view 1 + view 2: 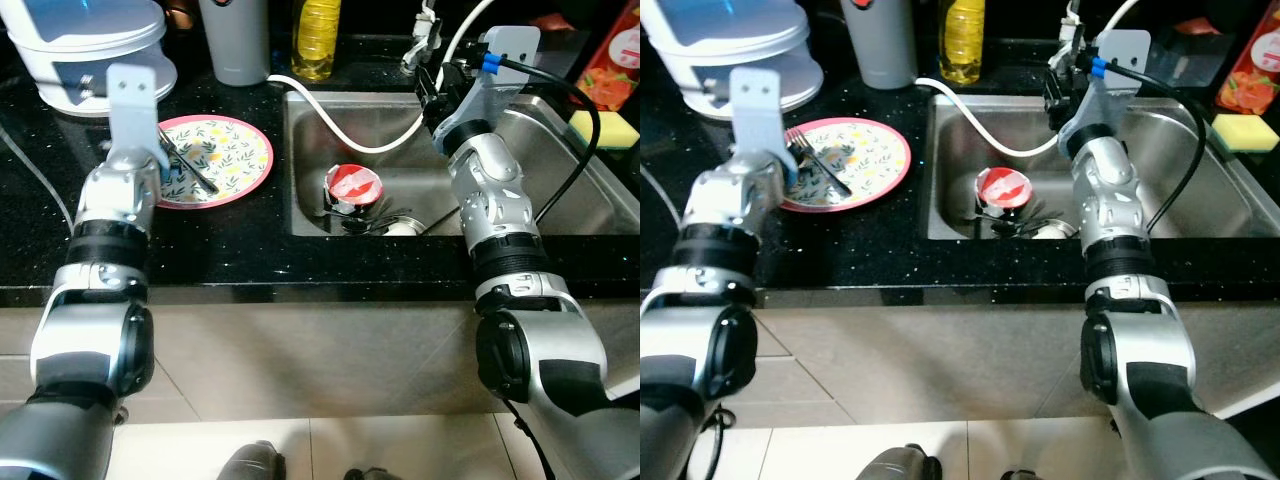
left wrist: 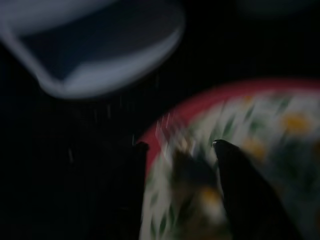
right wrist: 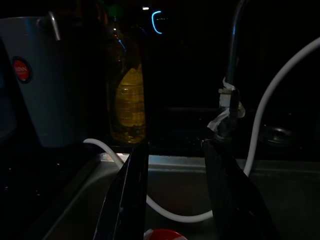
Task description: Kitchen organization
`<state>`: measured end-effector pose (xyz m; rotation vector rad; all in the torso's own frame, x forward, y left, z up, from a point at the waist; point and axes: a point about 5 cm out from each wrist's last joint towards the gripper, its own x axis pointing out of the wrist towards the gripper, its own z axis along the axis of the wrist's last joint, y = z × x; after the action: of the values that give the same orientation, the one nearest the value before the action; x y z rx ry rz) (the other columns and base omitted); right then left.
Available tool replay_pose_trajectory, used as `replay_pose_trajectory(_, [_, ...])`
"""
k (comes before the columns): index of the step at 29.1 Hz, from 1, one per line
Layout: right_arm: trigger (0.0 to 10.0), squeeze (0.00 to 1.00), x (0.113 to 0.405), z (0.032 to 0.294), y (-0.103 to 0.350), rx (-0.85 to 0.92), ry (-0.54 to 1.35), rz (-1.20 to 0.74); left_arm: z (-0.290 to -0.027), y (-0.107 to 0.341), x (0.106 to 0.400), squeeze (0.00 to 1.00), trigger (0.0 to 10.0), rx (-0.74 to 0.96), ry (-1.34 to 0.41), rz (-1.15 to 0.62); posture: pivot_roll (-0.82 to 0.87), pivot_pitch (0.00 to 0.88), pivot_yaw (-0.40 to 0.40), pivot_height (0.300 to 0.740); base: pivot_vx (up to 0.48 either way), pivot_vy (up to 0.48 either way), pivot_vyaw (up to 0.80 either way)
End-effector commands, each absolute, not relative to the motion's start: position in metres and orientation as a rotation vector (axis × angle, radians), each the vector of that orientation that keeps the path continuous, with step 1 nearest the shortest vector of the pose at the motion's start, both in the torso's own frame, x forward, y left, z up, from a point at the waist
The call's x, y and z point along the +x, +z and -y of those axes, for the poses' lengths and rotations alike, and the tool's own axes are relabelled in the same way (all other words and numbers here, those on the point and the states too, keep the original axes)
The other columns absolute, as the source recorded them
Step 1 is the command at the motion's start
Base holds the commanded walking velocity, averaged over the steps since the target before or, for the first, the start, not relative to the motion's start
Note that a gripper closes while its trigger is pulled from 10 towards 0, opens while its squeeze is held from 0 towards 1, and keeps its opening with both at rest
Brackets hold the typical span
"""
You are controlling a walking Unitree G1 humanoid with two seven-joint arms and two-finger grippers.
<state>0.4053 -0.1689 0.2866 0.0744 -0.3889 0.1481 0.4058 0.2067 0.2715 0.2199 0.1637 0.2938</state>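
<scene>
I am holding my left tool point(image 2: 177, 150) apart over the plate point(image 1: 235, 150); my right tool point(image 3: 172, 150) is hanging apart above the sink point(image 1: 560, 200), dishes waiting.

Floral plate point(image 1: 228, 158) (red-rimmed) holds fork point(image 1: 187, 160) on counter.

Counter point(image 1: 250, 225): black, fine pale speckle. Plate point(image 1: 235, 150): pink-red rim, white face, green leaf and yellow flower print. Sink point(image 1: 560, 190): bare steel grey. Cup point(image 1: 352, 186) in sink: red with white marking. Bottle point(image 1: 316, 38): yellow liquid. Hose point(image 1: 340, 130): white. Sponge point(image 1: 1245, 132): yellow. Canister point(image 1: 235, 40): grey, red round badge.
</scene>
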Motion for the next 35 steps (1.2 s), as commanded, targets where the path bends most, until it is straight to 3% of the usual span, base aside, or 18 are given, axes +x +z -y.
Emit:
replay_pose_trajectory(1, [10.0, 0.0, 0.404, 0.167, 0.285, 0.075, 0.149, 0.388, -0.198, 0.289, 0.407, 0.41, 10.0, 0.27, 0.313, -0.091, 0.22, 0.057, 0.034, 0.74, 0.0, 0.0, 0.0])
replay_pose_trajectory(2, [10.0, 0.0, 0.403, 0.167, 0.284, 0.074, 0.15, 0.387, -0.193, 0.295, 0.407, 0.0, 10.0, 0.278, 0.308, -0.069, 0.22, 0.057, 0.034, 0.74, 0.0, 0.0, 0.0])
replay_pose_trajectory(14, [10.0, 0.0, 0.402, 0.169, 0.283, 0.076, 0.14, 0.383, -0.151, 0.257, 0.413, 0.0, 10.0, 0.175, 0.279, -0.256, 0.21, 0.046, 0.047, 0.74, 0.0, 0.0, 0.0])
replay_pose_trajectory(21, [10.0, 0.0, 0.403, 0.171, 0.282, 0.083, 0.137, 0.375, -0.169, 0.231, 0.405, 0.0, 10.0, 0.147, 0.452, -0.352, 0.23, 0.041, 0.04, 0.74, 0.0, 0.0, 0.0])
replay_pose_trajectory(33, [10.0, 0.0, 0.404, 0.165, 0.283, 0.086, 0.154, 0.372, -0.196, 0.22, 0.401, 0.0, 10.0, 0.032, 0.53, -0.417, 0.23, 0.039, 0.029, 0.74, 0.0, 0.0, 0.0])
replay_pose_trajectory(35, [10.0, 0.0, 0.404, 0.166, 0.283, 0.085, 0.153, 0.373, -0.194, 0.209, 0.4, 0.0, 10.0, -0.092, 0.503, -0.474, 0.23, 0.038, 0.03, 0.74, 0.0, 0.0, 0.0])
